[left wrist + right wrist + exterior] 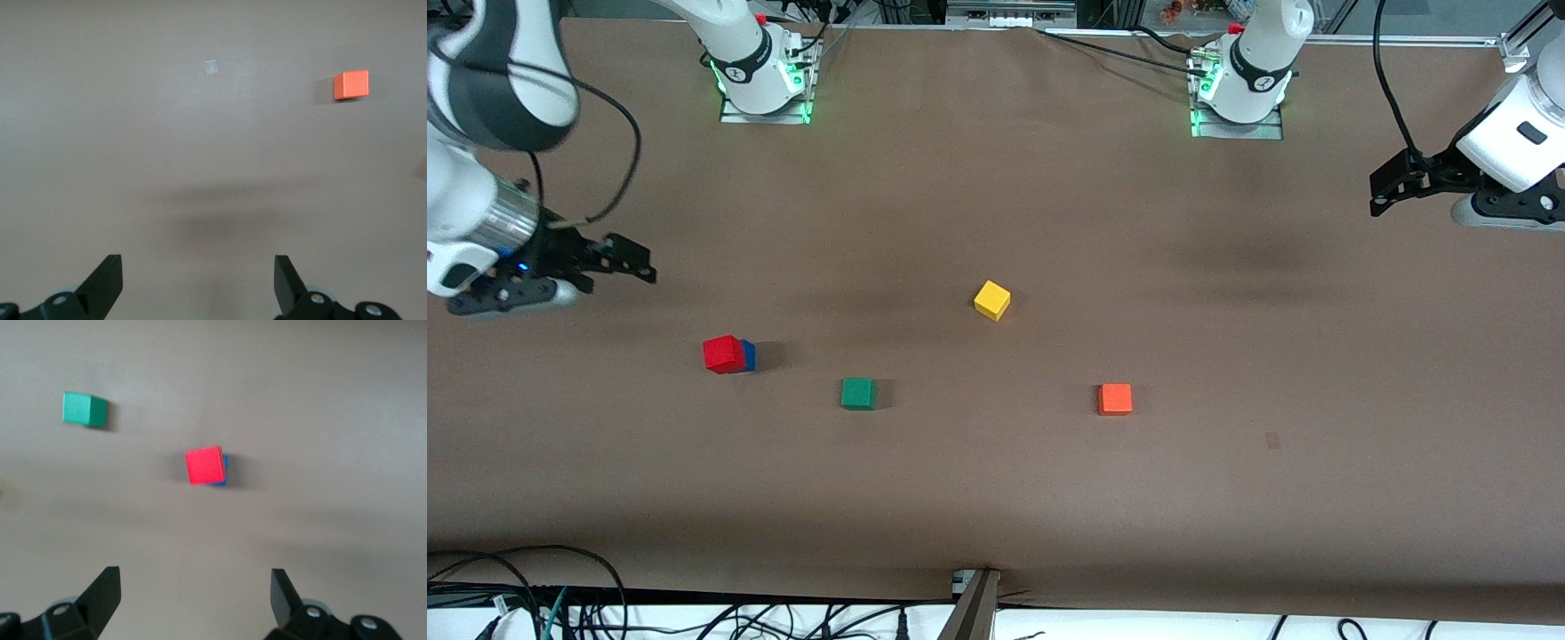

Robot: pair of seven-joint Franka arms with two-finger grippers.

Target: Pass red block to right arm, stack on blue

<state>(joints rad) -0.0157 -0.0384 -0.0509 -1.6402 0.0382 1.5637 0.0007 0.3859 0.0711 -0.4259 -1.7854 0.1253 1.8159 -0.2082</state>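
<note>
Resting red block (pixel 723 353) atop blue (pixel 749 355), right end effector (pixel 639 267) apart

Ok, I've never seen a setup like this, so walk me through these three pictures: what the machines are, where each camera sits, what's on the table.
Two white robot arms work at a brown table. The big picture looks down from high across the table; the two small ones come from cameras on each arm's wrist.

The right gripper hangs open and empty over the table near its own end; its wrist view shows the red block stacked on the blue block. The left gripper hangs open and empty at its end of the table, seeing the orange block.

A green block and a yellow block lie loose. Nothing is held.
</note>
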